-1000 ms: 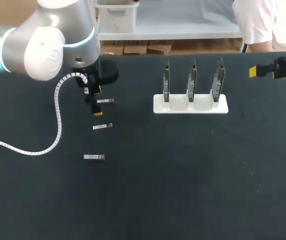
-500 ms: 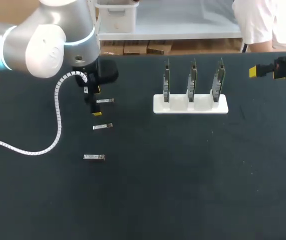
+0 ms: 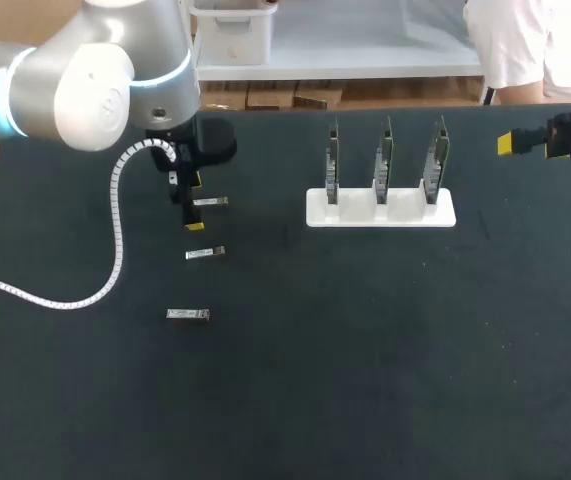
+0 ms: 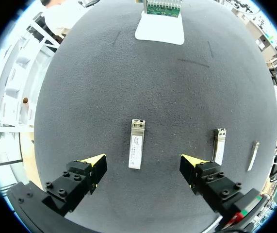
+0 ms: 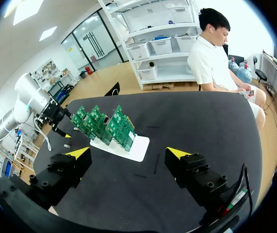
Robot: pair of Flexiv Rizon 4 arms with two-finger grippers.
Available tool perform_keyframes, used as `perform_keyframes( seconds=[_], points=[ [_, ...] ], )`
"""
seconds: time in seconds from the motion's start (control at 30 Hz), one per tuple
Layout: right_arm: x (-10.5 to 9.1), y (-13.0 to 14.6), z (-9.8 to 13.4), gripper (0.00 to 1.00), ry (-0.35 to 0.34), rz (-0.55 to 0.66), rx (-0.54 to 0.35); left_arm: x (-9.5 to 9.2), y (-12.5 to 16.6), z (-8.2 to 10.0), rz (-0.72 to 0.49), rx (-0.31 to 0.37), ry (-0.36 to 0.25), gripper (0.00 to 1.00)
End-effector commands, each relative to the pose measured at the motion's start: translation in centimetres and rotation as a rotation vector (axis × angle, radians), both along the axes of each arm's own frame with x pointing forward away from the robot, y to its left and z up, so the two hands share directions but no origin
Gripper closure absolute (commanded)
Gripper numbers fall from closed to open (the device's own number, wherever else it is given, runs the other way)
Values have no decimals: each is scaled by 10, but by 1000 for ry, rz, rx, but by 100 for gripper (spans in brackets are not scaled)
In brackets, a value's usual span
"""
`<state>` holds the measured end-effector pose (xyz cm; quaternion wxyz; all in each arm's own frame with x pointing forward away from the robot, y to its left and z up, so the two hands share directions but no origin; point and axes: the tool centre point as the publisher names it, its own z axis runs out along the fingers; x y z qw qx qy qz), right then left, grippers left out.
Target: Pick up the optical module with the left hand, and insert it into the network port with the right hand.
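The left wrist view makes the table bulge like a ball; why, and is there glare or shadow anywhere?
Left wrist view: the fisheye lens bends the flat table into a dome; the optical module within the open left hand casts almost no shadow. Head view: the dark table shows no glare, only soft highlights on the left arm. Right wrist view: the circuit boards are evenly lit.

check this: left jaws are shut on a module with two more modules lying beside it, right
Not quite: the left jaws are open, not shut. The left wrist view shows the module lying on the table between them, touching neither. Two more modules do lie beside it.
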<state>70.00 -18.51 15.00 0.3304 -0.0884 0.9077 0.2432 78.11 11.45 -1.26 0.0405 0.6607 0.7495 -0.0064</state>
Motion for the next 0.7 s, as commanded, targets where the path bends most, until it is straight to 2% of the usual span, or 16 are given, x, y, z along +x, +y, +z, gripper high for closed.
perform_keyframes(
  seconds=[0.03,0.3,0.37,0.4,0.43,0.47,0.5,0.57,0.6,0.63,0.7],
  points=[
    [0,0,0,0,0,0,0,6,0,-1,-2,1,13,0],
    [0,0,0,0,0,0,0,5,0,-2,-6,8,23,0],
    [0,0,0,0,0,0,0,4,0,-2,-12,-8,27,0],
    [0,0,0,0,0,0,0,4,0,-2,-10,-9,28,4],
    [0,0,0,0,0,0,0,3,0,-2,-9,-8,29,12],
    [0,0,0,0,0,0,0,3,1,-2,-9,-9,30,14],
    [0,0,0,0,0,0,0,3,1,-2,-9,-12,30,35],
    [0,0,0,0,0,0,0,3,1,-2,-12,-20,30,58],
    [0,0,0,0,0,0,0,2,1,-2,-12,-20,29,86],
    [0,0,0,0,0,0,0,2,1,-2,-11,-20,28,100],
    [0,0,0,0,0,0,0,2,1,-2,-9,-20,28,100]
  ],
)
